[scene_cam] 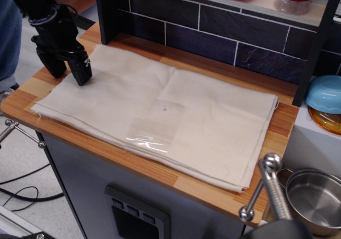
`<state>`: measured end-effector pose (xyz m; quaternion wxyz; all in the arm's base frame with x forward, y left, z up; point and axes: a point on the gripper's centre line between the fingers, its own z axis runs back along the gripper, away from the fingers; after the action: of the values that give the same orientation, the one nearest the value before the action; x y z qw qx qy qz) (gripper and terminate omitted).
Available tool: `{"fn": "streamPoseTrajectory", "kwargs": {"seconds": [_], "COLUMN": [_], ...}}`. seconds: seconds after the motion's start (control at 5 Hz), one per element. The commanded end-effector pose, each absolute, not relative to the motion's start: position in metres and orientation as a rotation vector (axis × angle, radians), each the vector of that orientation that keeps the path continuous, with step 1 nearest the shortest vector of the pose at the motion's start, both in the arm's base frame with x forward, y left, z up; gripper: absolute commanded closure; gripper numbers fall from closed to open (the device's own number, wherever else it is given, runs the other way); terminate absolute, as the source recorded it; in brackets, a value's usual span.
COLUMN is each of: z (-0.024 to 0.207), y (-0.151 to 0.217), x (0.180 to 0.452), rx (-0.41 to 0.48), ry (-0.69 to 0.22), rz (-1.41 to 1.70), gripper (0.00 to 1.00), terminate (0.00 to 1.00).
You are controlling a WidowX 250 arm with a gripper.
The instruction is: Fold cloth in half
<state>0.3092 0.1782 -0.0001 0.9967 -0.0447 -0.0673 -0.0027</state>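
The cloth is a large cream sheet in layers, lying flat over most of the wooden countertop. It has a centre crease and a clear shiny tape patch near its front edge. My black gripper hangs at the cloth's far left edge, fingers pointing down and spread open. One fingertip is over the cloth's left part, the other over the bare wood beside it. Nothing is held between them.
A dark tiled back wall and a shelf post stand behind the cloth. A blue bowl sits at the right, a steel pot at the lower right, with a metal tap handle beside it.
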Motion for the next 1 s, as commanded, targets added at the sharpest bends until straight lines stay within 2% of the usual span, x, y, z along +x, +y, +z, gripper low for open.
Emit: {"fn": "streamPoseTrajectory", "kwargs": {"seconds": [0.0, 0.2, 0.4, 0.6, 0.8], "z": [-0.024, -0.030, -0.027, 0.004, 0.045], "y": [0.166, 0.166, 0.165, 0.163, 0.145], "x": [0.312, 0.313, 0.317, 0.327, 0.331], "rx": [-0.031, -0.019, -0.024, -0.088, -0.173], "ry": [-0.136, -0.135, -0.136, -0.152, -0.194], "rz": [0.010, 0.017, 0.020, 0.022, 0.017], "gripper": [1.00, 1.00, 1.00, 1.00, 1.00], "terminate": [0.00, 0.00, 0.00, 0.00, 0.00]}}
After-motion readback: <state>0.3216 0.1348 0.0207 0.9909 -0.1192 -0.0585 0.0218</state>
